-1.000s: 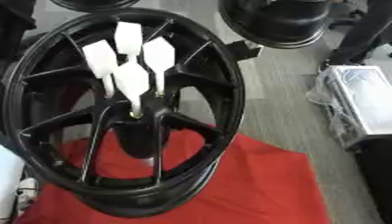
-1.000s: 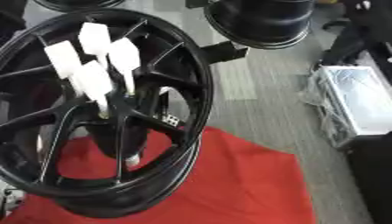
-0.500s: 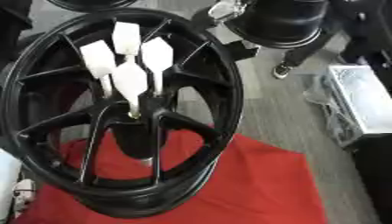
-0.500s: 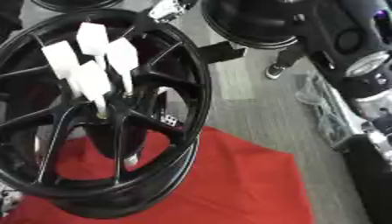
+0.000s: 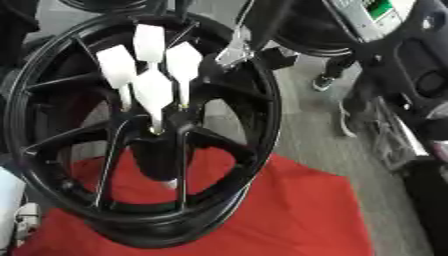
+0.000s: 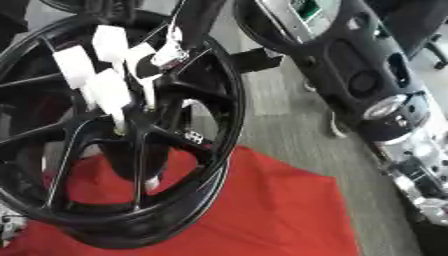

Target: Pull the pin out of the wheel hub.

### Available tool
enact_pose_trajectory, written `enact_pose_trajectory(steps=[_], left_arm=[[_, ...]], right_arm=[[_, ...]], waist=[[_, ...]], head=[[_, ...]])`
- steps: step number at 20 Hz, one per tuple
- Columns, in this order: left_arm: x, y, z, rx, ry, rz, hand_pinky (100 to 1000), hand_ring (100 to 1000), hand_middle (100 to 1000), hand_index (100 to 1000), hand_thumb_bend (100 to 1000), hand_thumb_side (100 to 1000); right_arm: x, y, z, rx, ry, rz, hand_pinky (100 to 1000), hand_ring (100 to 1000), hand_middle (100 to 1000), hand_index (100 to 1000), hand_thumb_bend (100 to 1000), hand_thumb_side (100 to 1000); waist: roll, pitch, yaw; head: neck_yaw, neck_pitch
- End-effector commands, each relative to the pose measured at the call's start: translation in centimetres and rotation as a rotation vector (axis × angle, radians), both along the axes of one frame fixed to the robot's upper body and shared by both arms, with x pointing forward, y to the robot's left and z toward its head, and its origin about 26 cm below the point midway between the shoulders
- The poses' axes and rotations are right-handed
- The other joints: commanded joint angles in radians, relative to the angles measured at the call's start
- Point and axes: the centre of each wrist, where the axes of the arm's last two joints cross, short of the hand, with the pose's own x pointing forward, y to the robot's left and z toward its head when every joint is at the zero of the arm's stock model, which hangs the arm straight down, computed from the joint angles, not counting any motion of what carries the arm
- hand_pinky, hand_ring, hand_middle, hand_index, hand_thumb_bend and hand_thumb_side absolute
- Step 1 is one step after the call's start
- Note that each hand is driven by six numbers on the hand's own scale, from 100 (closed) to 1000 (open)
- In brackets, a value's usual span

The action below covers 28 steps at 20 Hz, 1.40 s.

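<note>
Black wheel hub stands tilted on its rim on a red cloth, spokes facing me, grey floor behind and to the right. The task's thing: a cluster of white pins, four chunky cube-shaped heads on thin stems, sits in the upper middle of the wheel, stems running down into the centre where the spokes meet. The front pin is the lowest one, with its stem reaching the hub centre; all four are seated, none pulled out. The other three heads fan out above and beside it, close together, some overlapping in my view. My right arm comes in big from the upper right, black with silver joints, filling most of the right side of the right eye view. The right hand shows as a dark shape with a silvery tip at the upper rim, just beside the rightmost pin head. I can't tell whether it touches the pin, it is too blurred, but the hand is open. The left hand is not showing in either view. A white shape sits at the lower left edge next to the rim, and I can't make out what it is.
</note>
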Motion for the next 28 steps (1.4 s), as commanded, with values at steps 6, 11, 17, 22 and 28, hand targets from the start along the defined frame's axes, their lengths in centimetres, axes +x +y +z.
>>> enact_pose_trajectory(steps=[6,11,17,22,28], left_arm=[[-0.2,0.7,1.0,0.037,-0.018,0.018,852,860,916,955,849,621],[-0.2,0.7,1.0,0.035,-0.016,0.016,852,860,916,955,854,620],[-0.2,0.6,0.7,0.03,-0.01,0.013,853,860,915,954,858,618],[-0.2,0.5,0.7,0.029,-0.009,0.011,853,841,915,951,862,616],[-0.2,0.4,0.6,0.028,-0.009,0.007,854,841,915,950,865,615]], right_arm=[[-0.3,0.4,-0.1,0.001,-0.023,-0.012,819,744,789,832,482,264],[0.1,0.6,-0.8,-0.029,-0.041,-0.036,820,750,781,817,478,226],[0.8,0.7,-1.6,-0.064,-0.073,-0.069,815,742,753,792,420,153],[0.9,0.7,-1.6,-0.067,-0.094,-0.084,809,735,743,782,405,134],[1.1,0.6,-1.8,-0.064,-0.09,-0.101,804,729,734,776,370,120]], waist=[[0.009,-0.02,-0.003],[0.009,-0.018,-0.002],[0.01,-0.013,0.002],[0.012,-0.006,0.003],[0.013,-0.001,0.005]], head=[[0.01,0.006],[0.007,0.006],[-0.003,0.006],[-0.01,0.006],[-0.026,0.006]])
